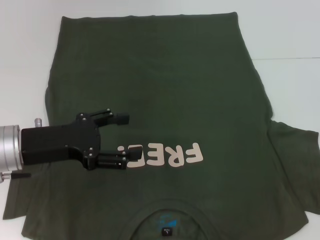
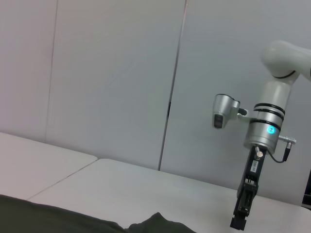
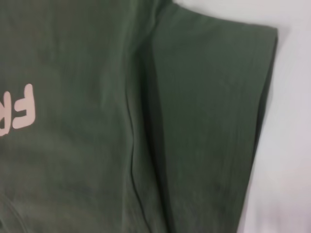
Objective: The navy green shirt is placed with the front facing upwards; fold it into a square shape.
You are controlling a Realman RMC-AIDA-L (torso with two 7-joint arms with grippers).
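Note:
The navy green shirt [image 1: 175, 85] lies flat on the white table [image 1: 290, 30], front up, with its collar [image 1: 167, 220] nearest me. Pale letters [image 1: 170, 155] run across the chest. My left gripper [image 1: 121, 140] hovers open over the shirt's left chest, fingers pointing toward the middle, and one finger covers the last letter. The right sleeve [image 1: 292, 145] lies spread out; the right wrist view shows this sleeve [image 3: 214, 97] and the letters [image 3: 22, 111] from close above. My right gripper [image 2: 240, 216] appears only in the left wrist view, hanging down over the table beyond the shirt's edge [image 2: 58, 218].
White table surface [image 2: 146, 189] surrounds the shirt, with a seam between two tabletops at the far right [image 1: 285, 59]. Grey wall panels [image 2: 107, 73] stand behind the table. A small label [image 1: 166, 231] sits inside the collar.

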